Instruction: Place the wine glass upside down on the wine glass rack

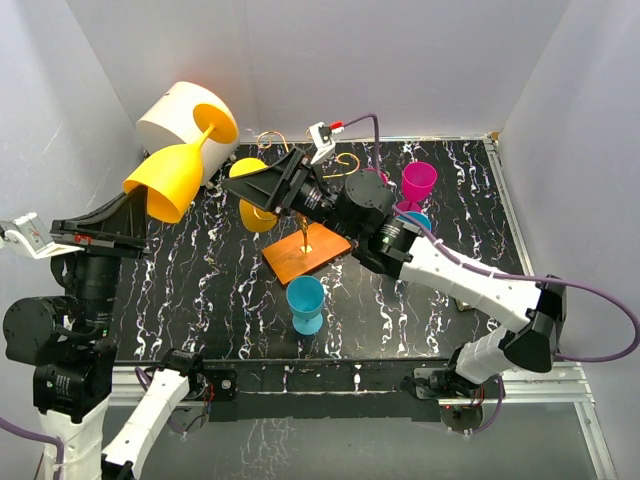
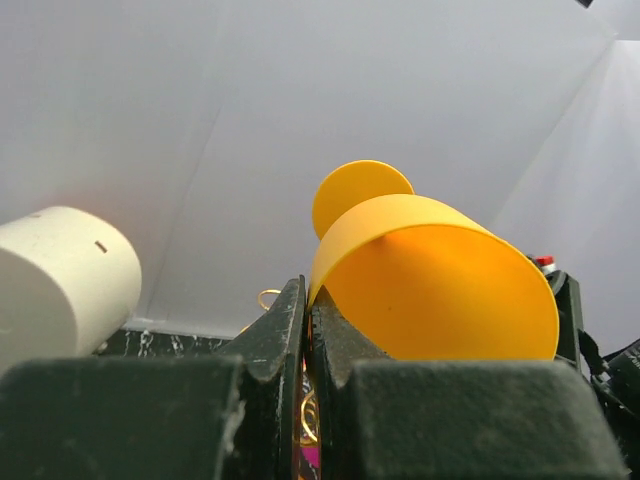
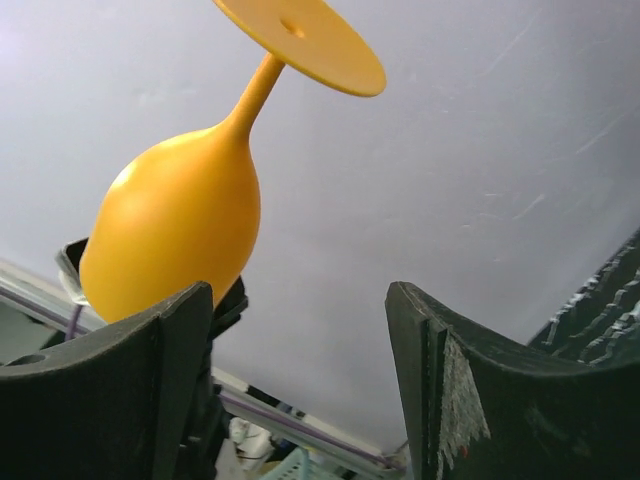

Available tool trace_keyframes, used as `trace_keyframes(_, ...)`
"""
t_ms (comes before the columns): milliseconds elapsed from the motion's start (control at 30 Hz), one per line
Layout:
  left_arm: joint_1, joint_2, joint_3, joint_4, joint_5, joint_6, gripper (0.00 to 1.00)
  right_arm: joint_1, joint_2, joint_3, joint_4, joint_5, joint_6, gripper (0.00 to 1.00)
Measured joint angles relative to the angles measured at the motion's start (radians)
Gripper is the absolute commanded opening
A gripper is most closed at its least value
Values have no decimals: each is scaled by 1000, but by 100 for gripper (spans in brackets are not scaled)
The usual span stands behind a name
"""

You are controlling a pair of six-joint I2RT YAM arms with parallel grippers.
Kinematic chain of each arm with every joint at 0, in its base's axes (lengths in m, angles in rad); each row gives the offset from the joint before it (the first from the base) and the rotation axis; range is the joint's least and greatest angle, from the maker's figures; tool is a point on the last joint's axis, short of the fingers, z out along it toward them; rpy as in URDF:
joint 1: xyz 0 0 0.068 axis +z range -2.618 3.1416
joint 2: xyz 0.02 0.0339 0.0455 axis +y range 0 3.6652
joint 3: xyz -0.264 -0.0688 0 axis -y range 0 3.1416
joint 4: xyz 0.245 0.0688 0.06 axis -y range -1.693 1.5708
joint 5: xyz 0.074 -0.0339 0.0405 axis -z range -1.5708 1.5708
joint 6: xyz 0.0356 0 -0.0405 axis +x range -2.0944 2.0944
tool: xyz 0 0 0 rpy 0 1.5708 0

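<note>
The left gripper [image 1: 143, 207] holds a large yellow plastic wine glass [image 1: 172, 180] by its rim, raised and tilted, with its foot toward a white cylinder [image 1: 178, 112]. The right gripper [image 1: 250, 188] partly hides a second yellow glass [image 1: 258, 215], hanging on the gold wire rack [image 1: 303, 235] on its orange-brown wooden base [image 1: 300, 262]. A blue plastic glass [image 1: 305, 300] and a magenta plastic glass [image 1: 419, 180] stand on the black marbled table [image 1: 200, 290].

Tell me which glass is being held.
The yellow glass at far left, rim pinched by the left gripper; blue glass and pink glass stand free.

goblet [image 1: 305, 300] before rack [image 1: 310, 262], cylinder [image 1: 172, 115] rear left
</note>
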Motion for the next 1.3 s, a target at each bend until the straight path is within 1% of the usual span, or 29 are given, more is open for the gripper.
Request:
trace_keyframes(167, 0, -10, -57, 88, 39, 2, 0, 23, 32, 0, 95, 40, 139, 68)
trace_keyframes(267, 0, -11, -77, 106, 55, 8, 0, 31, 37, 0, 114, 76, 214, 67)
trace_keyframes(433, 0, -17, -78, 121, 76, 23, 0, 31, 37, 0, 121, 159, 312, 62)
trace_keyframes(600, 0, -34, -79, 138, 96, 27, 0, 30, 63, 56, 93, 214, 360, 59)
trace_keyframes(800, 0, -38, -79, 141, 116, 27, 0, 30, 111, 149, 76, 220, 375, 56)
trace_keyframes(867, 0, -38, -79, 141, 123, 27, 0, 30, 114, 157, 74, 220, 383, 53)
trace_keyframes(933, 0, -38, -79, 141, 132, 27, 0, 30, 114, 163, 71, 220, 388, 45)
trace_keyframes(1167, 0, -37, -79, 143, 149, 33, 0, 30, 135, 187, 68, 195, 401, 33)
trace_keyframes(1200, 0, -36, -79, 144, 152, 35, 0, 30, 139, 187, 68, 191, 404, 30)
trace_keyframes(1300, 0, -36, -79, 143, 156, 43, 0, 30, 148, 187, 70, 187, 414, 16)
